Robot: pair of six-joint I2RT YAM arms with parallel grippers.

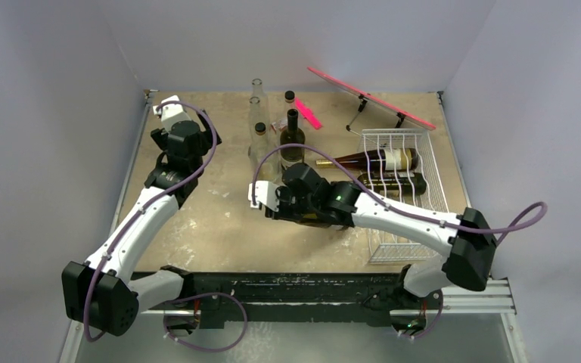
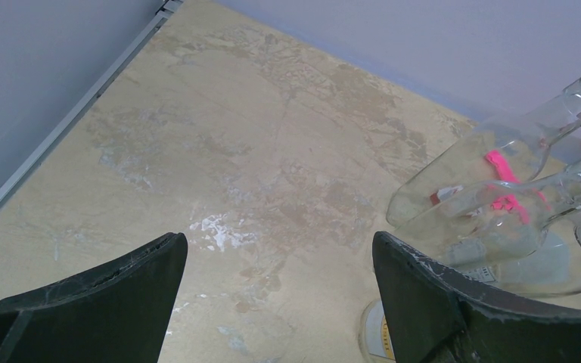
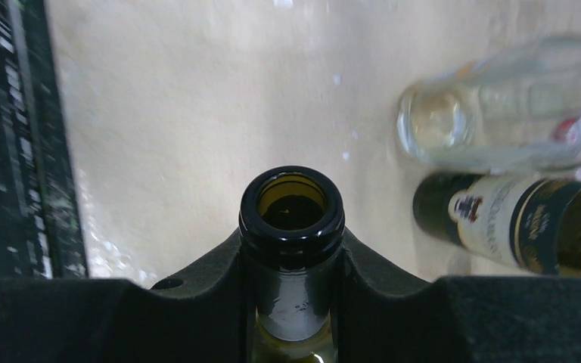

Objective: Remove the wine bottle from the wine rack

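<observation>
Fingers [image 3: 197, 295] of right gripper [image 3: 291, 265]: clamped on neck of wine bottle [image 3: 292, 238]. Bottle: apparently clear of wine rack [image 1: 393, 133], held over desk [image 1: 219, 227] just beside it, not yet set down; long axis tilted, base down, mouth pointing away from rack. Elsewhere, left gripper [image 2: 280, 295]: fingers apart, empty.

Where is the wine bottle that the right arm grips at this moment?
The wine bottle is clamped by its neck in the right fingers, over the middle of the table, just left of the wine rack.

Standing bottles [image 1: 293, 136] block far side; near table [image 1: 212, 234] open
</observation>
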